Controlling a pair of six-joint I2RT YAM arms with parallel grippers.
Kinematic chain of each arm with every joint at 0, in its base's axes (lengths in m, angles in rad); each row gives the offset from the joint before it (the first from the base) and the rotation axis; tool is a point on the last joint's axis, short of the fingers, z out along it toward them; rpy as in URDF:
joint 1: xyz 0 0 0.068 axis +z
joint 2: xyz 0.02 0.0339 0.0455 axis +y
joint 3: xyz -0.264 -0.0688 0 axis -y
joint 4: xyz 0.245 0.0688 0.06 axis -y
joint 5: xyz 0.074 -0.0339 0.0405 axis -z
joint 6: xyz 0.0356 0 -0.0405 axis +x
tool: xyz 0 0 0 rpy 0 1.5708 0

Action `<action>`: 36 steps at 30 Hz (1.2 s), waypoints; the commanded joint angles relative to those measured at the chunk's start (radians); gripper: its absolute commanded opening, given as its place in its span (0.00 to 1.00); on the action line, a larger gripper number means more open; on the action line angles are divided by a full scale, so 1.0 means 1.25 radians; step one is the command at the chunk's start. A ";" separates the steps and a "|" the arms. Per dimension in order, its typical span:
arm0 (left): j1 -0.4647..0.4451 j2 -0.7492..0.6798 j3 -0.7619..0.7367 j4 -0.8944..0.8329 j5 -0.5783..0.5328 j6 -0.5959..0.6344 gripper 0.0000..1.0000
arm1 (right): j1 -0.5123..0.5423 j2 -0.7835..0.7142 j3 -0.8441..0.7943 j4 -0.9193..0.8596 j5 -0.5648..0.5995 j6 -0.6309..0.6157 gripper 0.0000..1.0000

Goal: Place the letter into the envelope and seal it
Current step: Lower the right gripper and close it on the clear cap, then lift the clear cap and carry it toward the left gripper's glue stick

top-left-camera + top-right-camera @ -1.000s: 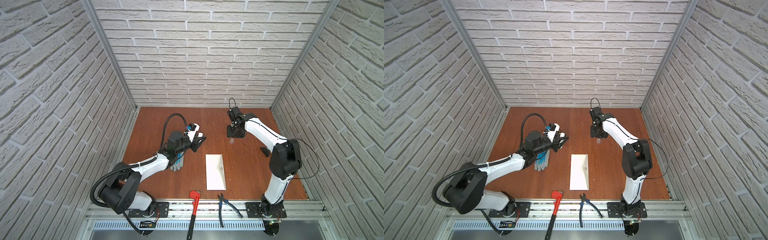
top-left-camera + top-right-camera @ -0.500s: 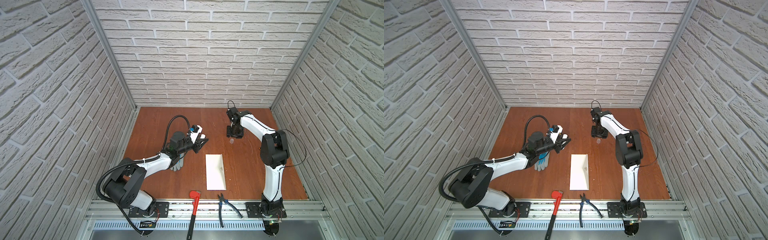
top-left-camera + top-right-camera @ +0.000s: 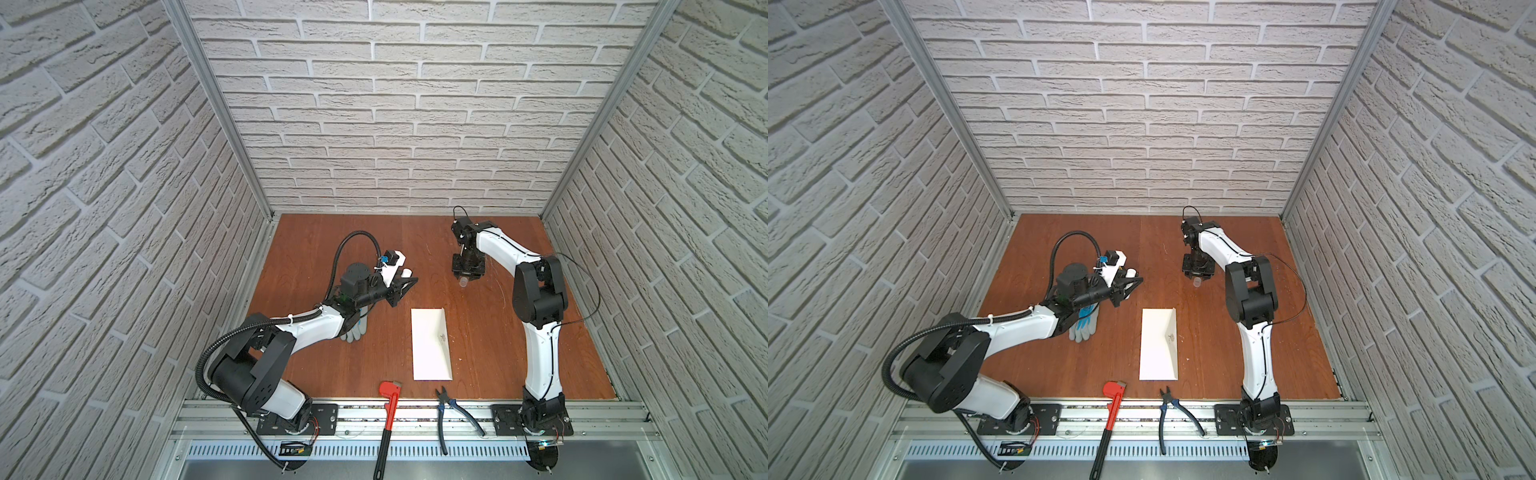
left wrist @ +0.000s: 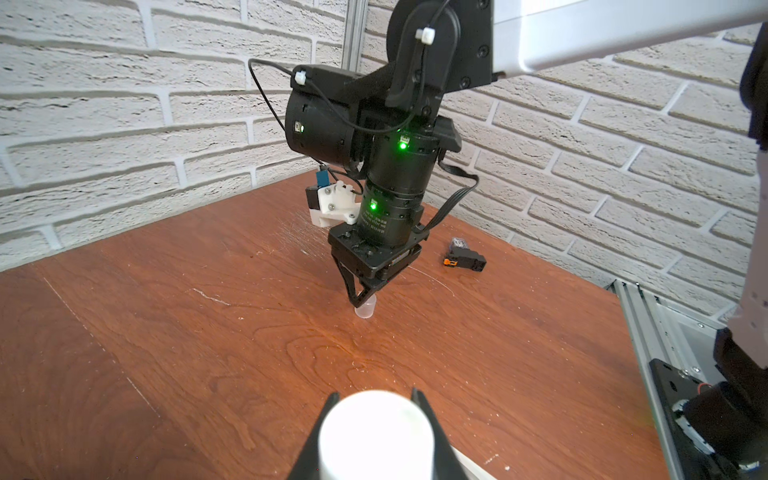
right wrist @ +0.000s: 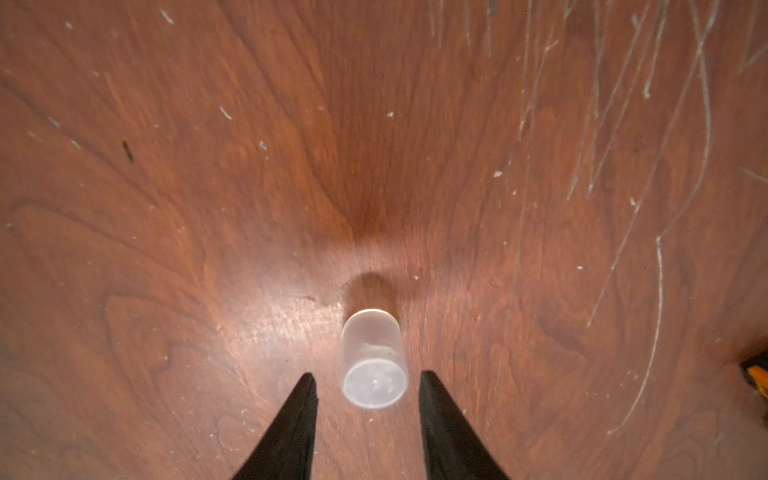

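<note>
The cream-white envelope (image 3: 430,345) (image 3: 1158,345) lies flat near the table's front middle, with its triangular flap folded over the body. The letter is out of view. My left gripper (image 3: 402,287) (image 4: 374,399) hovers left of the envelope's far end, shut on a white tube (image 4: 376,436) (image 3: 406,272). At the back right, my right gripper (image 3: 465,279) (image 5: 368,376) points down at the table and is open. A small translucent cap (image 5: 372,357) (image 4: 365,311) stands between its fingers, with a gap on each side.
A grey and blue glove (image 3: 1084,326) lies under my left forearm. A red pipe wrench (image 3: 388,411) and blue-handled pliers (image 3: 455,411) rest at the front rail. A small black and orange part (image 4: 463,257) sits near the right wall. Brick walls enclose three sides.
My right jaws have drawn closer together round the cap, and the right arm's elbow has swung inward. The left gripper still holds the white tube, about where it was.
</note>
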State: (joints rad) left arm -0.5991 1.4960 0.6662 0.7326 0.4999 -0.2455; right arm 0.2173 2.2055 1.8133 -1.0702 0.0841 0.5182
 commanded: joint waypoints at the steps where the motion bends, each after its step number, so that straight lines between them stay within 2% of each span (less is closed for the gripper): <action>1: -0.003 0.003 -0.002 0.056 0.015 0.009 0.00 | -0.005 0.005 0.024 -0.027 -0.005 0.011 0.41; 19: -0.004 -0.001 -0.005 0.053 0.016 0.011 0.00 | -0.006 -0.013 0.025 -0.043 -0.008 0.010 0.26; 26: -0.003 -0.032 -0.009 0.035 0.013 0.017 0.00 | 0.002 -0.114 0.014 -0.071 -0.040 -0.008 0.24; 29: -0.006 -0.065 -0.015 0.007 0.013 0.036 0.00 | 0.016 -0.220 -0.003 -0.079 -0.106 -0.042 0.24; 36: -0.012 -0.187 -0.064 -0.045 0.028 0.096 0.00 | 0.056 -0.481 -0.088 -0.048 -0.378 -0.112 0.24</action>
State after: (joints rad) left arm -0.6098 1.3235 0.6128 0.6754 0.5129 -0.1806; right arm 0.2626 1.6966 1.7550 -1.1271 -0.2043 0.4274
